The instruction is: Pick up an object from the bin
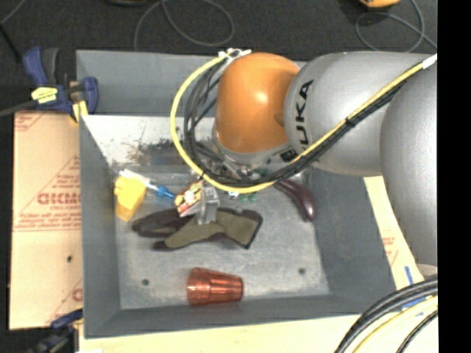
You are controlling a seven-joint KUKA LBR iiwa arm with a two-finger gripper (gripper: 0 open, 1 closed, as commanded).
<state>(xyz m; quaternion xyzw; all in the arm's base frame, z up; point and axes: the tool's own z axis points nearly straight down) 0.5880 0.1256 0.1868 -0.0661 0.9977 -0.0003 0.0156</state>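
**Q:** Where is the robot's gripper?

**A:** The gripper [207, 210] points down into a grey metal bin [99, 256]. It sits at the upper edge of a limp, dark olive-brown fabric glove [235, 230] lying flat on the bin floor. It looks to be touching the glove or just above it.

**Q:** Is the gripper open, or closed on something?

**A:** I cannot tell. The tip is narrow, and the arm's orange wrist cover and cables hide part of it. Nothing visibly hangs from it.

**Q:** What else lies around the glove?

**A:** Left of the glove, just beside its tip, is a yellow plastic block [129, 197]. Below the glove, well apart, a copper-coloured metal cup [213, 286] lies on its side. To the glove's upper right is a dark maroon curved object [303, 199], partly under the arm.

**Q:** How far along is the pick?

**A:** Early, by my judgement. The glove lies flat on the floor and is not lifted. Securing it and raising it out of the bin are not yet done.
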